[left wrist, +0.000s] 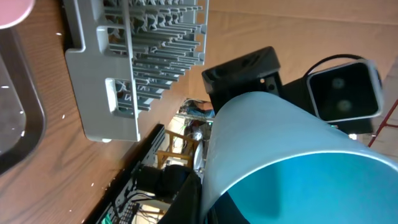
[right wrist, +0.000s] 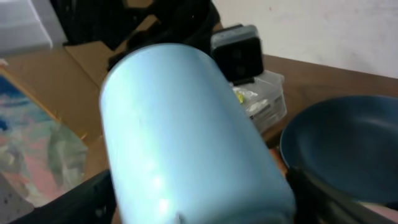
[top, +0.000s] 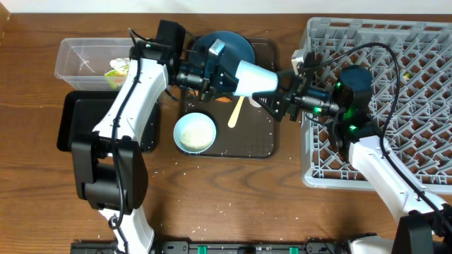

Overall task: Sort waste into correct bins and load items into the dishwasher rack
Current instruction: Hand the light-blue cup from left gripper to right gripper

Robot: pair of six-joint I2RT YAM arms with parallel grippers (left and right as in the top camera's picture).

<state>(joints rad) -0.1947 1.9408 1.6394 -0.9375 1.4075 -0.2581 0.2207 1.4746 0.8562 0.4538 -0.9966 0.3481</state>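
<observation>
Rack (top: 395, 49) at right, brown tray (top: 248, 141) mid-table. Cup (top: 256, 77) hangs sideways above the tray, with the left gripper (top: 210, 75) clamped on its rim end. Right gripper (top: 282, 99) straddles the base end; grip unclear.

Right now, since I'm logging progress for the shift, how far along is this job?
Done: a yellow-green wrapper lies in the clear tub. In hand: the light blue cup hangs between the left hand and right hand, short of the rack, which shows no dishes. Left: the plate, bowl and yellow spoon on the brown tray, rice grains on the table.
</observation>
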